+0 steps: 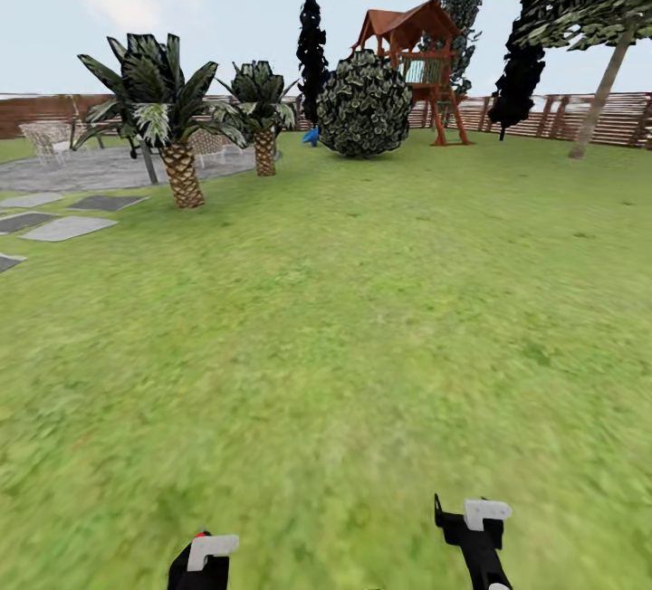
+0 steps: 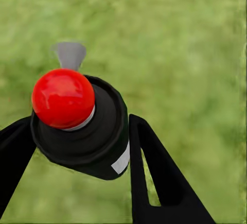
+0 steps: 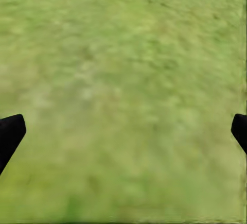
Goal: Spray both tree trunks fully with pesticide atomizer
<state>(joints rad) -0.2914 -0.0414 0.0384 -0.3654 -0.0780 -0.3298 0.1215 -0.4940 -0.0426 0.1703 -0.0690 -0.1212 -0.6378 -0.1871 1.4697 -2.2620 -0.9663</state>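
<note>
- The garden's green grass lawn point(image 1: 362, 318) spreads wide, ringed far off by a brown horizontal-slat wooden fence point(image 1: 598, 115).
- A tall tree with a leaning grey-tan trunk point(image 1: 602, 92) stands at the far right near the fence, under a dark ragged crown.
- A red-brown wooden play tower point(image 1: 421, 65) stands at the back, with a round dark bush point(image 1: 364, 106) just beside it.
- Two short scaly-trunked palms point(image 1: 177, 133) stand at the left, near grey paving slabs point(image 1: 68, 228).
- The black left gripper point(image 2: 82, 147) has its fingers point(image 2: 154, 172) closed against the sides of the pesticide atomizer, a black bottle with a red ball top, grey nozzle and white label point(image 2: 85, 131), held above the grass.
- The black right gripper point(image 3: 123, 131) is spread wide, fingers point(image 3: 10, 134) well apart, with only grass between them.
</note>
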